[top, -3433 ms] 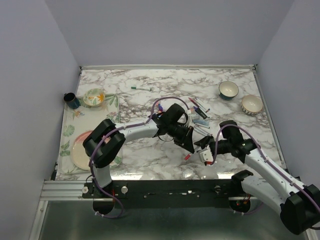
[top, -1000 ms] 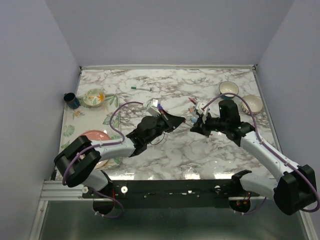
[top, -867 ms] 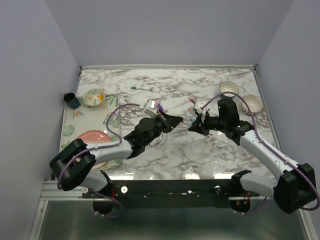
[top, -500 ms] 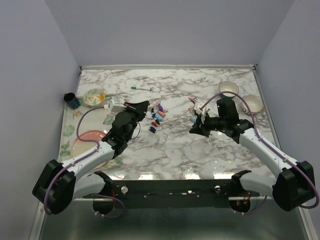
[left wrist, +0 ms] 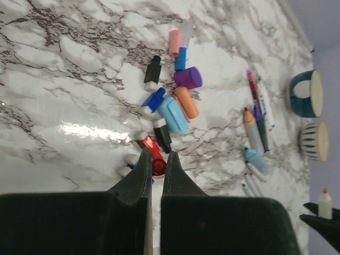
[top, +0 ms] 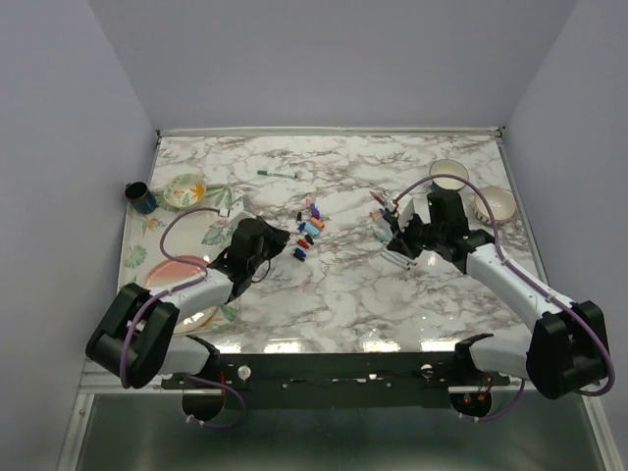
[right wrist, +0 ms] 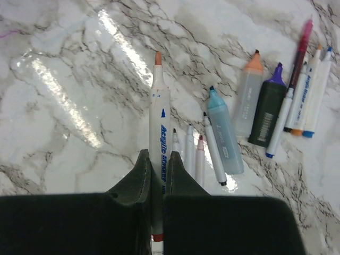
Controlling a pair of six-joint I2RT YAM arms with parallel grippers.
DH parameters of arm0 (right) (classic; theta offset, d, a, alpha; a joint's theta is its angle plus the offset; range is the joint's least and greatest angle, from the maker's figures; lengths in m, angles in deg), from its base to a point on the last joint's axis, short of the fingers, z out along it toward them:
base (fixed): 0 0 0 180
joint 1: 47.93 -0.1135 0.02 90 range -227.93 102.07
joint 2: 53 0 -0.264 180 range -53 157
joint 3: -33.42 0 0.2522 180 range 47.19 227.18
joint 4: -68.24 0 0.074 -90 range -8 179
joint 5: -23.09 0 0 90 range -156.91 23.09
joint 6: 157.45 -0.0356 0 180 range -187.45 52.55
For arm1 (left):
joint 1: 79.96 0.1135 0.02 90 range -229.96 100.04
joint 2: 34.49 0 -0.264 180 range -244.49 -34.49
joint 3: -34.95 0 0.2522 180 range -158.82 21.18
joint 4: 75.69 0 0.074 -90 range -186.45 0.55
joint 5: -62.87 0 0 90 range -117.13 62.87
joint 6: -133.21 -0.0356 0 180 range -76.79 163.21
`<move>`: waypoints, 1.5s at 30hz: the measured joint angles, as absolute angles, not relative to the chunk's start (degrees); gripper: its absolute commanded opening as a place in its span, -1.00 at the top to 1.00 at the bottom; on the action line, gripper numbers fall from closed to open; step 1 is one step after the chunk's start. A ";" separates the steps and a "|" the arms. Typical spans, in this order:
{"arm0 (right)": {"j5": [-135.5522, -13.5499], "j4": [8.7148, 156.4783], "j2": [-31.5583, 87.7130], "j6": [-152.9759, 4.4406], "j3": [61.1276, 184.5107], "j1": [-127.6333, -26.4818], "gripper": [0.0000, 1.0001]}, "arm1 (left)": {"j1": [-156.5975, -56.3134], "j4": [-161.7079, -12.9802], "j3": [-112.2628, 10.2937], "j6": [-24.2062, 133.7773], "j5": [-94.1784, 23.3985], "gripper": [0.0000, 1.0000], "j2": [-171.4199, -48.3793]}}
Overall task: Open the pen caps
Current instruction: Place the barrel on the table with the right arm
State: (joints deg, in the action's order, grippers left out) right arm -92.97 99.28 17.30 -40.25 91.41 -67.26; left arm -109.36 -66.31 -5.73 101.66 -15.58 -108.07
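Apparently most of the job is done. A cluster of loose pen caps [left wrist: 172,114] in pink, blue, purple, orange, pale blue, black and red lies near the middle of the marble tabletop [top: 343,285], all of them off their pens. To the right of the cluster lies a row of uncapped pens [right wrist: 226,138], highlighters and thin markers, with their tips bare.

The right jaws pinch a white marker [right wrist: 159,117] by its lower barrel. Its orange tip is bare and points away, and it is held over the tabletop just beside that row. The left jaws hold a small dark red cap between them, their tips just short of a red cap [left wrist: 151,151] at the near edge of the cluster.

One green pen [top: 278,174] lies alone toward the back. It is too small to tell whether it is capped, so it may be what is left to do.

Two bowls [top: 448,175] stand at the back right, near the right arm. At the far left are a dark cup [top: 139,197], a floral bowl [top: 183,189] and a pink plate [top: 162,280] on a leaf-patterned mat. Nothing seems to bar the way to the green pen.
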 measured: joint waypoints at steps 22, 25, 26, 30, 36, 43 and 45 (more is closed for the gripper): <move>-84.60 101.31 26.72 -40.36 95.02 -64.95 0.88 | -104.86 -67.82 -14.69 93.71 -26.35 0.02 -128.03; -84.49 103.63 28.71 -38.59 96.59 -64.79 0.84 | -104.40 -67.71 -14.56 93.53 -26.68 -0.13 -127.40; -84.47 104.39 29.50 -37.91 97.20 -64.77 0.82 | -104.14 -67.78 -14.17 93.31 -26.66 -0.15 -126.76; -84.38 106.73 32.05 -35.88 98.41 -64.73 0.80 | -103.51 -68.91 -12.09 92.13 -26.35 -0.34 -123.35; -84.14 109.07 33.52 -34.68 98.58 -64.73 0.72 | -102.74 -69.46 -10.15 90.06 -25.98 -0.39 -117.06; -83.55 110.47 35.99 -34.33 98.89 -64.73 0.61 | -102.15 -69.92 -7.17 87.98 -24.32 -0.40 -109.74; -83.18 110.71 36.29 -34.37 98.91 -64.73 0.57 | -102.13 -70.12 -6.43 87.78 -24.10 -0.40 -108.75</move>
State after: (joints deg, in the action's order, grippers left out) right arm -83.18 110.71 36.29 -34.37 98.91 -64.73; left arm -102.13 -70.12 -6.43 87.78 -24.10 -108.75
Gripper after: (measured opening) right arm 0.198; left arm 0.697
